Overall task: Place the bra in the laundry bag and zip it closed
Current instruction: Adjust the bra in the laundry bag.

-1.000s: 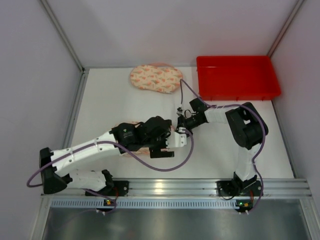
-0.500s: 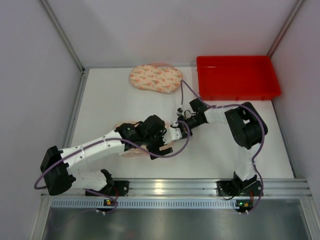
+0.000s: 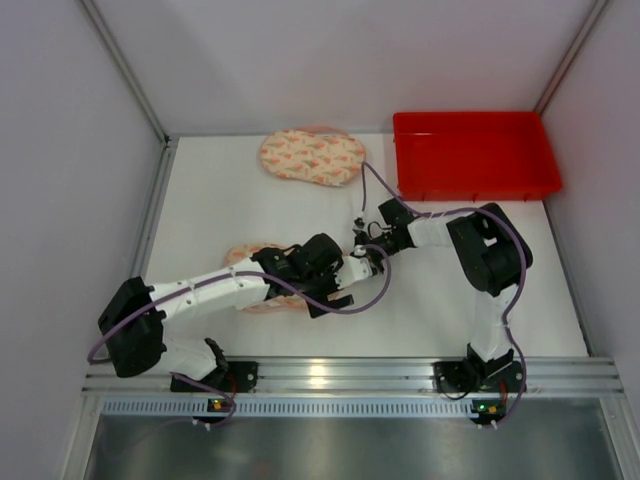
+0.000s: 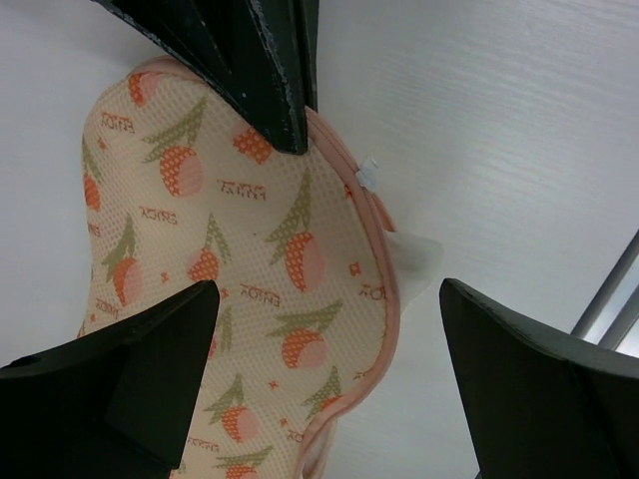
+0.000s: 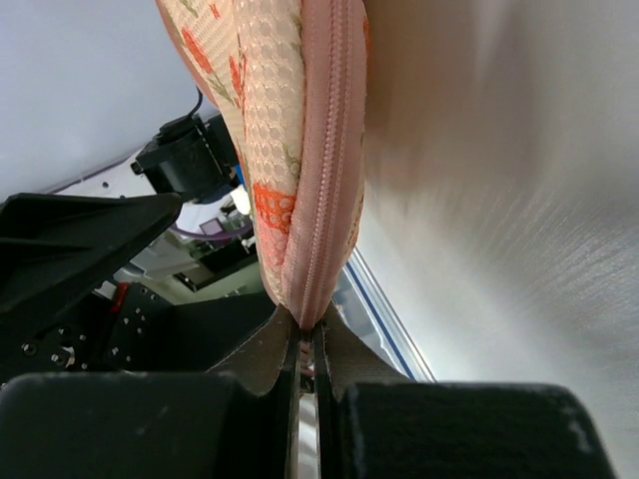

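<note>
Pinching laundry bag [image 5: 268, 120], right tool [image 5: 307, 337]

Red plastic tray [image 3: 475, 155]: rectangular, raised walls, glossy, sitting at the far right corner of the table [image 3: 220, 215] with one long side along the far edge. Table top is white and matte; fine grain lines show in the left wrist view. A slotted aluminium rail [image 3: 350, 376] runs the full width of the near edge, with a perforated strip [image 3: 340, 407] just below it and a grey metal panel [image 3: 350, 445] under that. A grey metal strip [image 3: 150, 215] borders the table's left side. Two slanted frame posts, one far left [image 3: 120, 65] and one far right [image 3: 572, 52]. Pale walls [image 3: 330, 60] stand behind and on both sides.
</note>
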{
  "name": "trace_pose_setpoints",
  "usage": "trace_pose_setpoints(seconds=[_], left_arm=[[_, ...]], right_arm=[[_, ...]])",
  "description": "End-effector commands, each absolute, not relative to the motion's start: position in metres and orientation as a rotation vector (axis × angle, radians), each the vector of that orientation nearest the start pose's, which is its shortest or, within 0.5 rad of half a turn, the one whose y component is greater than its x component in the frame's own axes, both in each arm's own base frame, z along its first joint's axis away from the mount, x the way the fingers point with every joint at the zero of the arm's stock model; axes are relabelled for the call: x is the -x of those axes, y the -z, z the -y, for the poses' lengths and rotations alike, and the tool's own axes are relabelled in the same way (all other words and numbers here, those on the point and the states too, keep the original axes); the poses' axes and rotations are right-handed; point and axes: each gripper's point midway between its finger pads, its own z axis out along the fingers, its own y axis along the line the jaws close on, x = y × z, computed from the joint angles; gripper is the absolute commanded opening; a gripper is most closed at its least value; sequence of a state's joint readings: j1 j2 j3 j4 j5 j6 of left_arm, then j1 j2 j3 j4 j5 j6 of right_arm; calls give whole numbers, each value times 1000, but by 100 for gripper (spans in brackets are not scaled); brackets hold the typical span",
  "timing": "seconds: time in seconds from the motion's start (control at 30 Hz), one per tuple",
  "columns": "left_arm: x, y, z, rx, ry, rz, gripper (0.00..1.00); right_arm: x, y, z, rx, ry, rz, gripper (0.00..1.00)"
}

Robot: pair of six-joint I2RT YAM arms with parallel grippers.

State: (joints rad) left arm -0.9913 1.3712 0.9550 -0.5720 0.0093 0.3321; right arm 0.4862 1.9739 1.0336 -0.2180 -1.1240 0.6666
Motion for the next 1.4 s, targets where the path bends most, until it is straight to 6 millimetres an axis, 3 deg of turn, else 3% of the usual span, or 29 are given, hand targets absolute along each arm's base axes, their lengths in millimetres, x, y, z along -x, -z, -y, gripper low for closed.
trace_pose_setpoints(seconds=[0.0,0.17,0.37,0.67,0.8,0.93,1.17,1.37], left_arm=[[-206,-109,274,-1503,216,-1981,98],[-222,-105,267,-1449,104,-1978,98],[-228,-102,260,-1457,37,-1958,98],[-180,-122,280,-1581,395,-1842,98],[-168,-109,284,-1651,408,-1862,98],[-173,-96,283,-1674,352,-1894,97],[-201,-99,278,-1589,180,-1934,96],[-208,-97,271,-1591,119,-1933,95]], right_arm=[[-216,-72,-312,157,-1920,-2843,0],[-215,-74,-312,163,-1929,-2837,0],[-215,-74,-312,159,-1932,-2841,0],[-214,-71,-312,163,-1929,-2844,0],[-215,-72,-312,164,-1931,-2844,0],[-214,-72,-312,163,-1936,-2844,0],[-212,-72,-310,180,-1927,-2842,0],[-211,-68,-310,184,-1919,-2853,0]])
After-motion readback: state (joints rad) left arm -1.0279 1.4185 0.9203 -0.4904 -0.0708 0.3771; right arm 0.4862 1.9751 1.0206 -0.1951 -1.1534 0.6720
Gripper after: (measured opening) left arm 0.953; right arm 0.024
